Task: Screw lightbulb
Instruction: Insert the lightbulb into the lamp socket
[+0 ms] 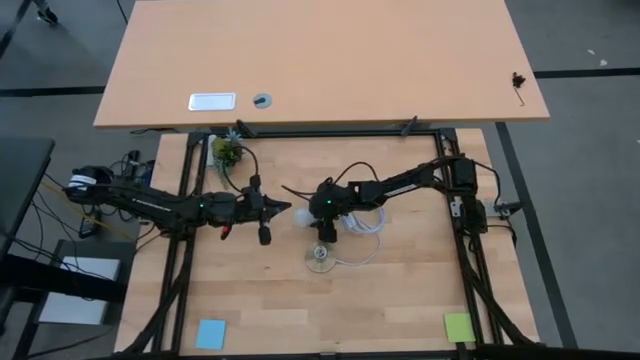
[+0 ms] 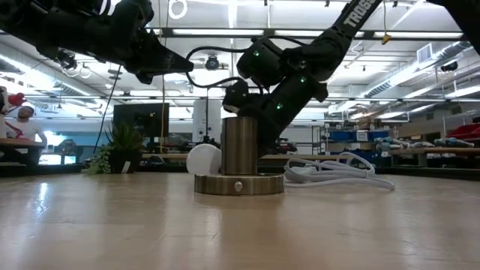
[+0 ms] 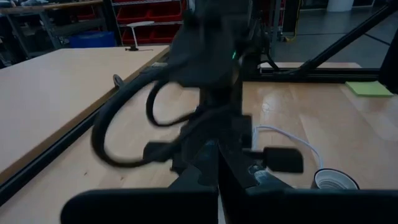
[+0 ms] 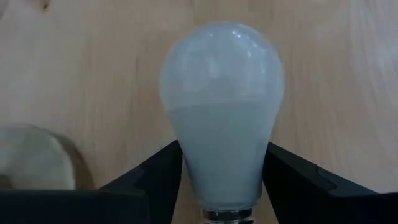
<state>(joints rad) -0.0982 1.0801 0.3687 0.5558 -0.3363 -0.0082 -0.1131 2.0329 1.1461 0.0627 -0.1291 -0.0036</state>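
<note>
Low view: socket (image 2: 240, 154) half-hides lightbulb (image 2: 204, 160).

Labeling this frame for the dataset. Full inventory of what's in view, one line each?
lightbulb: 1, white, lying on the table just left of the socket, between the right gripper's fingers
socket base: 1, metallic disc with upright cylinder, table centre
cable: 1, white, coiled right of the socket
potted plant: 1, green, table's far left
sticky pads: 2, blue near-left corner, green near-right corner
person: 1, in the room at far left of the low view
left gripper: shut, empty, raised left of the bulb
right gripper: fingers either side of the bulb's neck
</note>
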